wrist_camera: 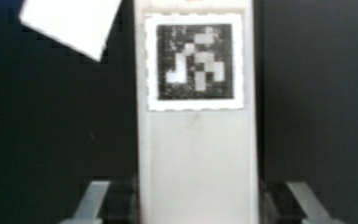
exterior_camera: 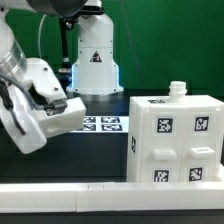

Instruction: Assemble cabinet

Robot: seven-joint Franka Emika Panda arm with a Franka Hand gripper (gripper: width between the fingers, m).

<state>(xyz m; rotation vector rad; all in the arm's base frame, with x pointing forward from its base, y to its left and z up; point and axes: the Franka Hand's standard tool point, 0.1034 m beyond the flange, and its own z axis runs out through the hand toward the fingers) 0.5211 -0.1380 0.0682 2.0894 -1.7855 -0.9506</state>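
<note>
The cabinet body (exterior_camera: 175,140), a white box with several marker tags and a small knob on top, stands on the table at the exterior view's right. A long white cabinet panel (wrist_camera: 201,130) with one marker tag runs between my fingers (wrist_camera: 101,196) in the wrist view. In the exterior view this panel (exterior_camera: 35,128) hangs tilted above the table at the left, apart from the box. My gripper (exterior_camera: 55,108) (wrist_camera: 201,202) is shut on the panel's near end.
The marker board (exterior_camera: 100,122) lies flat behind the panel, in front of the white robot base (exterior_camera: 95,60). A long low white rail (exterior_camera: 110,200) runs along the front edge. A white flat corner (wrist_camera: 69,25) shows beyond the panel in the wrist view.
</note>
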